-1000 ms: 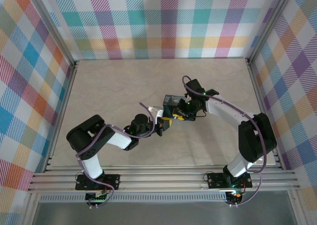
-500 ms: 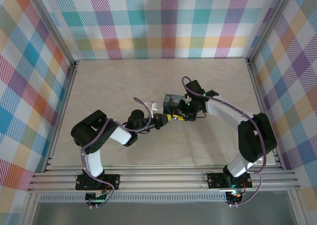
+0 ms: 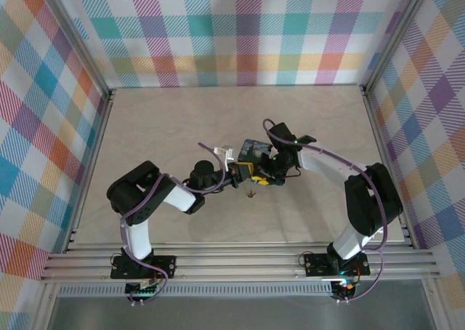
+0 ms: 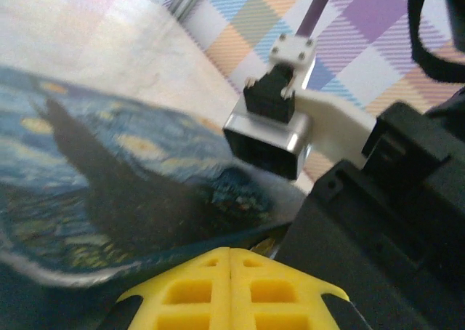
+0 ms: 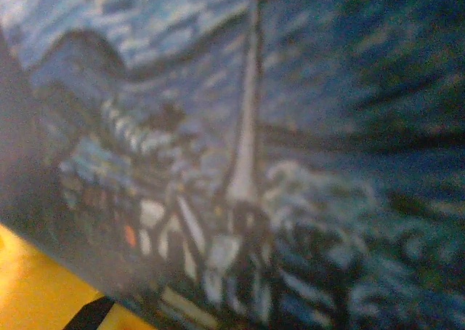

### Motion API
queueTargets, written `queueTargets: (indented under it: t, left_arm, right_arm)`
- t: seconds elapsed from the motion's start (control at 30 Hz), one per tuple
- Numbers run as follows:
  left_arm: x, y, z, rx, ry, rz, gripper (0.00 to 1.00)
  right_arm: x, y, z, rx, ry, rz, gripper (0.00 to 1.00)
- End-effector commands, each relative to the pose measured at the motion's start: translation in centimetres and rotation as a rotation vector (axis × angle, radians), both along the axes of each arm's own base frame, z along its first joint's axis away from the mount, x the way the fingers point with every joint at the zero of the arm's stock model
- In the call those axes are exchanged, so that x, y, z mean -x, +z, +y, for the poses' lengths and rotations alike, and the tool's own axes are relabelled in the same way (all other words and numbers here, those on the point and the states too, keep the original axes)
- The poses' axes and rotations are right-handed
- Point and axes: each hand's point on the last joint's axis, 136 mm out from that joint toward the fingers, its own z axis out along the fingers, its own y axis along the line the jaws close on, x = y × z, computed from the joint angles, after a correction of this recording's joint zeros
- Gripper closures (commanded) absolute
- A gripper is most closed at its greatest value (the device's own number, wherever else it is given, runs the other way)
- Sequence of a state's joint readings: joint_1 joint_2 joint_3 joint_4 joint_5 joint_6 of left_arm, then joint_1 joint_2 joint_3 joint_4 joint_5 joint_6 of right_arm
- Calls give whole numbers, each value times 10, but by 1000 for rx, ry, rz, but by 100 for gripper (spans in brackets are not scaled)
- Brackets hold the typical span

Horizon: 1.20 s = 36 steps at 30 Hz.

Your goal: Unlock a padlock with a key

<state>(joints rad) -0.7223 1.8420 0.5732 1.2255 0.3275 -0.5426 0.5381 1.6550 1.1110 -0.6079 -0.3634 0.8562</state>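
Note:
A dark-blue tin with a starry-night painting hangs tilted at mid-table. My right gripper is shut on its near edge. The tin's lid lies very close in the right wrist view, with one yellow fingertip at the bottom left. My left gripper is shut with nothing between its yellow fingers, and its tip is pressed against the tin's rim. A tiny dark thing lies on the table just in front of both grippers. It is too small to tell whether it is the padlock or the key.
The right arm's wrist camera hangs just over the tin and beside my left fingertips. Checked walls and metal rails enclose the beige table. Both arms crowd the middle.
The tin has tipped so that its painted face shows. The tiny dark thing has appeared on the table below it. My left gripper has risen slightly, still against the tin.

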Motion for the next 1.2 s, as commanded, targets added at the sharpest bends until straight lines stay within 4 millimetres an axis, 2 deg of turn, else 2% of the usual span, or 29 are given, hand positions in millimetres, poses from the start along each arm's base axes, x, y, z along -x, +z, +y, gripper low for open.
queueTargets:
  t: [0.0, 0.1, 0.2, 0.37, 0.53, 0.73, 1.0, 1.17]
  left_arm:
    - [5, -9, 14, -137, 29, -12, 100]
    - [7, -12, 25, -249, 45, 3, 90]
    - [12, -17, 34, -350, 44, 28, 85]
    - [25, -26, 44, -443, 16, 58, 81]
    - [48, -46, 44, -586, -63, 117, 76]
    - [66, -59, 32, -711, -93, 223, 70]
    - [67, -85, 7, -826, -113, 288, 68]
    - [71, -103, 3, -920, -107, 296, 67]
  right_arm:
    - [-22, -4, 1, 49, 33, -95, 100]
    - [-33, -19, -8, 122, 41, -147, 99]
    - [-37, -26, -12, 150, 45, -167, 87]
    - [-35, -20, -11, 154, 65, -196, 61]
    - [-28, -7, -15, 145, 76, -227, 47]
    - [-13, -4, -24, 133, 79, -235, 44]
    - [2, -11, -37, 114, 59, -226, 44]
    - [7, -14, -48, 108, 43, -223, 44]
